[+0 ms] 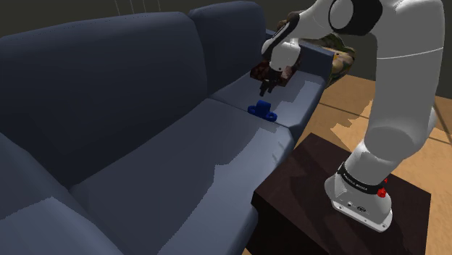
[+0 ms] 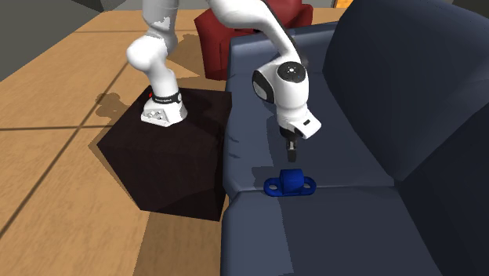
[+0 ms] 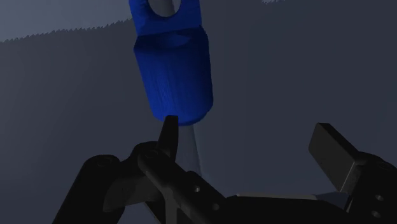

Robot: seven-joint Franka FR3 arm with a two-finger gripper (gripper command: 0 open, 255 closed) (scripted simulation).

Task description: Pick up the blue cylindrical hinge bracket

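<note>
The blue hinge bracket (image 1: 262,110) lies on the dark blue sofa seat (image 1: 181,166), close to the seam between two cushions. It is a short cylinder with flat holed tabs at its ends (image 2: 290,183). My black gripper (image 1: 265,87) hangs a little above it, pointing down, apart from it (image 2: 291,147). In the wrist view the fingers stand wide apart with nothing between them, so the gripper (image 3: 248,143) is open. The bracket (image 3: 172,70) lies just beyond the tip of one finger (image 3: 168,132), off to that side of the gap.
The sofa's backrest (image 2: 400,70) rises well behind the bracket. My dark box stand (image 2: 176,157) abuts the sofa's front edge. A red armchair (image 2: 235,35) stands beyond the stand on the wooden floor (image 2: 55,94). A brown patterned object (image 1: 279,72) lies past the gripper.
</note>
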